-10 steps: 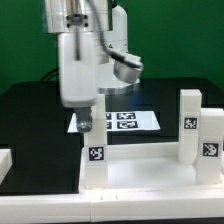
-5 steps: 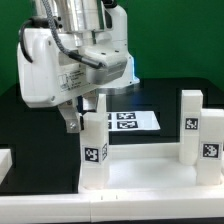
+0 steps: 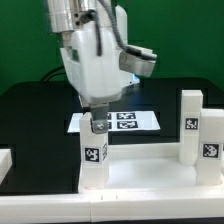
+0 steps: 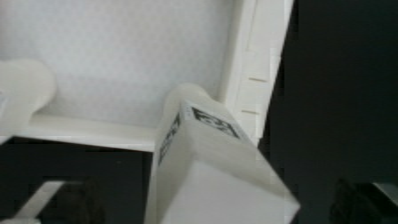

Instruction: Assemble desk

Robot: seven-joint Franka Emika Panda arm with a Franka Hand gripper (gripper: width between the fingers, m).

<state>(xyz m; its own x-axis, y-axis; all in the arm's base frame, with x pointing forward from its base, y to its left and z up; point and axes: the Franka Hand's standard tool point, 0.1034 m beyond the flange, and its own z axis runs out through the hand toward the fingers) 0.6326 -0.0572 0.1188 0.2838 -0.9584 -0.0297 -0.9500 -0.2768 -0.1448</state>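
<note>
— White plastic all along the near edge, is that the desk (image 3: pixel 140 170)?

— Yes. Its flat rimmed top lies on the black tabletop (image 3: pixel 30 115), and three chunky square legs stand up from it. One leg (image 3: pixel 93 150) is at the near corner on the exterior view's left. Two more are on the exterior view's right, a far one (image 3: pixel 189 125) and a near one (image 3: pixel 211 140). Each carries a small black-and-white tag.

— Where is the arm?

— Over the left leg. Its fingers (image 3: pixel 97 124) point down at the top of that leg, and the white gripper body rises above them.

— Have they got hold of it?

— No, the gripper is open. The dark tips sit right at the leg's upper end, perhaps touching it, but the gap between them is not clear in the exterior view. In the wrist view the leg (image 4: pixel 214 165) fills the middle, tilted across the picture with its tag showing, and only blurred dark shapes lie at the edge nearest the camera.

— Anything else on the tabletop?

— Farther back, behind the left leg, lies the marker board (image 3: pixel 135 120), flat and partly hidden by the arm. A small white block (image 3: pixel 5 160) shows at the left edge; too little of it is visible to name it.
</note>
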